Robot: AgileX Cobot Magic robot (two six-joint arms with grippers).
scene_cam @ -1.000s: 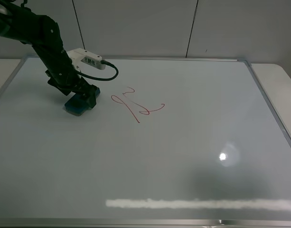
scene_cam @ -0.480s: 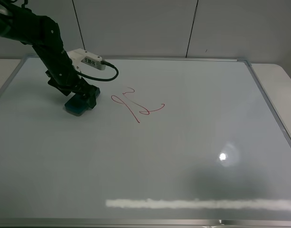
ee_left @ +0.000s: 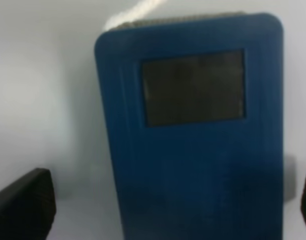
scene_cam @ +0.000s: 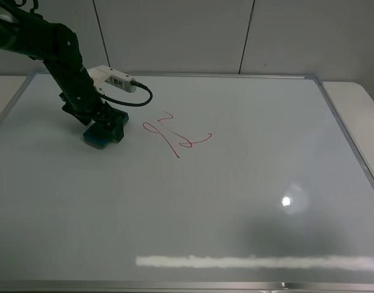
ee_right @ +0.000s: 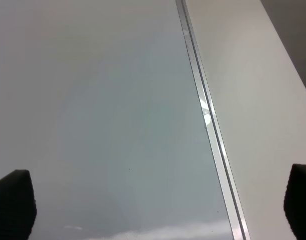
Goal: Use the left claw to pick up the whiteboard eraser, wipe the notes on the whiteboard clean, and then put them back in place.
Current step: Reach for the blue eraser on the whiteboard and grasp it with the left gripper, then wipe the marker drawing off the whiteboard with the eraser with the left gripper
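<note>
Beside the notes (scene_cam: 176, 135), wrist view alone shows pincer (ee_left: 165, 210) wide astride the eraser (ee_left: 192, 145).

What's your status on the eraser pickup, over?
Left claw open astride the whiteboard eraser, not clamped. Right gripper open, empty. Notes unwiped, nothing between them and eraser.

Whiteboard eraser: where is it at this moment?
In the exterior high view the whiteboard eraser lies in the upper left of the whiteboard, directly under the left claw. It is left of the red notes, with bare board between them.
</note>
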